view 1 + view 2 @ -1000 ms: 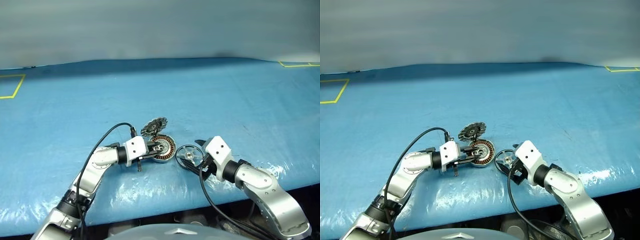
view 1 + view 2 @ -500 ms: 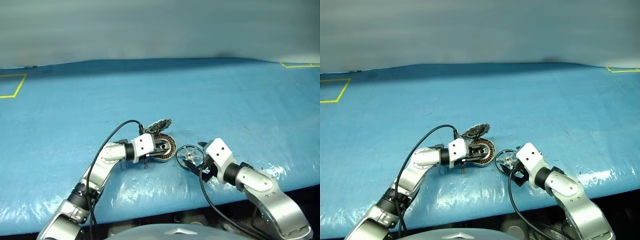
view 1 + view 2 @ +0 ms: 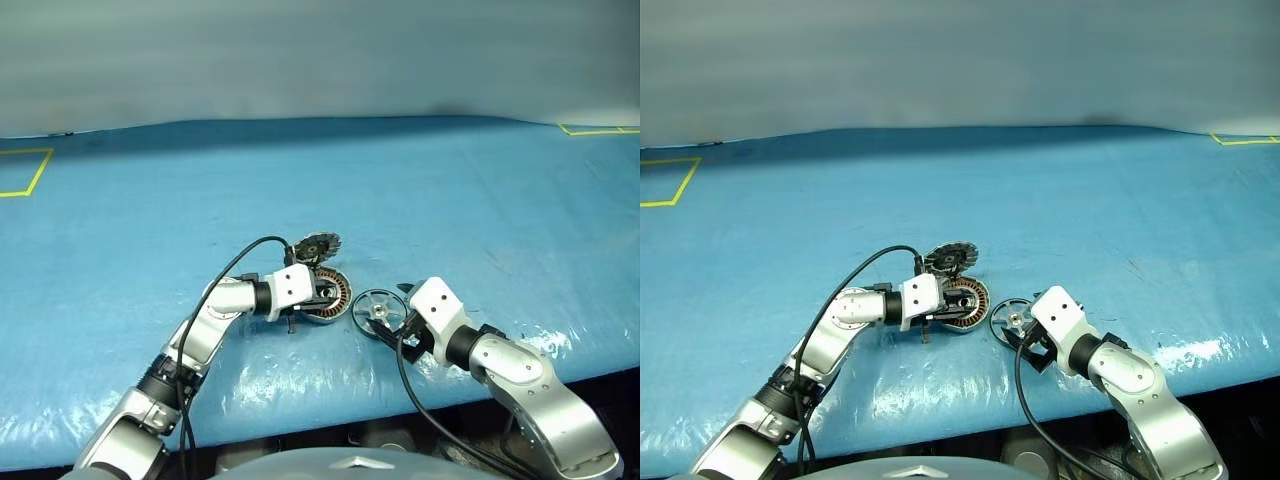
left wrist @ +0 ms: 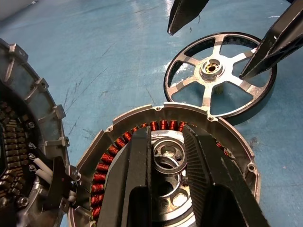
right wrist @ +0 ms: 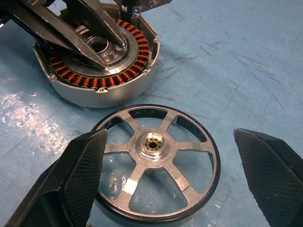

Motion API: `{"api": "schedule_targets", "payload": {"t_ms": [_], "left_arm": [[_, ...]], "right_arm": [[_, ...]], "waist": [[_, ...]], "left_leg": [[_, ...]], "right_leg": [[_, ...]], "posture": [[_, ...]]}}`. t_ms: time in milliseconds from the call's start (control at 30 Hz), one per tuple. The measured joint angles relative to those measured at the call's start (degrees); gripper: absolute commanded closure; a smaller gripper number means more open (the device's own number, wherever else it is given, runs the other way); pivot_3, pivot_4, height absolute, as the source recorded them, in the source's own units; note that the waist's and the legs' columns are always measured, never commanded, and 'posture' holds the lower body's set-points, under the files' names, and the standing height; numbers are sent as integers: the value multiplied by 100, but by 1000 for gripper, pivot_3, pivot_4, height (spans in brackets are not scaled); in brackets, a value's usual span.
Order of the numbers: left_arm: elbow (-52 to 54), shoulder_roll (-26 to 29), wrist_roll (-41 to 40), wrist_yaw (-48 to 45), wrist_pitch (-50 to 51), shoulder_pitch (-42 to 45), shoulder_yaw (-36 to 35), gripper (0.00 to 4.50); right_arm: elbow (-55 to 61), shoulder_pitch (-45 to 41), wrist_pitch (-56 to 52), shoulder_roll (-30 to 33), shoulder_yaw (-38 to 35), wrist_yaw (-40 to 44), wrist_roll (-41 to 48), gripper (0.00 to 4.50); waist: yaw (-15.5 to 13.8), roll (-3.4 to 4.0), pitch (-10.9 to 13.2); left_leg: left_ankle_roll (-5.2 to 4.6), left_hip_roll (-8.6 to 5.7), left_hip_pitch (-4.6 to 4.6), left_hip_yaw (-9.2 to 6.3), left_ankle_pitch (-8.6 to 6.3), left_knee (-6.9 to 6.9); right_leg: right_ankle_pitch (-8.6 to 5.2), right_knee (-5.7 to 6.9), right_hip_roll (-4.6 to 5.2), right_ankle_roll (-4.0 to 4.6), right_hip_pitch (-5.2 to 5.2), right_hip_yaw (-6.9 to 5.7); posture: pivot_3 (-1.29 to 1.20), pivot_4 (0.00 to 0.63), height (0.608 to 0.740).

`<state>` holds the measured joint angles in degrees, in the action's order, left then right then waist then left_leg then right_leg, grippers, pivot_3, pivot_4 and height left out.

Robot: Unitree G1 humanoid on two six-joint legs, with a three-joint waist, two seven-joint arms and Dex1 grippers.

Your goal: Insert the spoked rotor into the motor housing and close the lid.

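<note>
The motor housing (image 3: 336,296) lies flat on the blue table, its copper windings (image 4: 161,125) ringing a silver centre. My left gripper (image 4: 166,132) reaches in from the left and is shut on that centre hub, one finger on each side. The lid (image 3: 315,245) stands tilted on edge just behind the housing, with its ribbed rim and dark inner face (image 4: 19,132) in the left wrist view. Just right of the housing the spoked rotor (image 5: 154,142) lies flat. My right gripper (image 3: 390,312) is open, its fingers (image 5: 80,179) straddling the rotor without touching it.
The table is covered with blue sheeting (image 3: 450,200). Its front edge (image 3: 330,415) runs close below both arms. Yellow tape marks sit at the far left (image 3: 20,170) and far right (image 3: 600,128). A black cable (image 3: 215,290) arcs over my left forearm.
My left wrist has swung a little closer over the housing, and the lid behind it has shifted slightly. The right gripper and the rotor have stayed put.
</note>
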<state>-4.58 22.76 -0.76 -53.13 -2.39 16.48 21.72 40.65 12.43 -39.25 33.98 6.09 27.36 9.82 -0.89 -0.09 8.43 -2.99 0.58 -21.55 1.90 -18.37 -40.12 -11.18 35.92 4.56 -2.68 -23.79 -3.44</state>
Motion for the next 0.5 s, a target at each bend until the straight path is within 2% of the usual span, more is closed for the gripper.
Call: {"api": "schedule_targets", "payload": {"t_ms": [200,500], "left_arm": [[61,133,0,88,81,-3,-92,3853],[45,-51,181,284,56,4,-36,3853]], "right_arm": [[-106,-16,9,-16,42,-2,-73,0],[-210,-78,26,-66,158,-5,-177,0]], "waist": [[-6,0,0],[-11,0,0]], "left_leg": [[0,-2,-1,0,0,0],[2,-4,-1,0,1,-1]], "right_leg": [[1,-2,1,-1,2,0],[2,-1,2,-3,2,0]], "posture": [[0,150,740],[0,150,740]]}}
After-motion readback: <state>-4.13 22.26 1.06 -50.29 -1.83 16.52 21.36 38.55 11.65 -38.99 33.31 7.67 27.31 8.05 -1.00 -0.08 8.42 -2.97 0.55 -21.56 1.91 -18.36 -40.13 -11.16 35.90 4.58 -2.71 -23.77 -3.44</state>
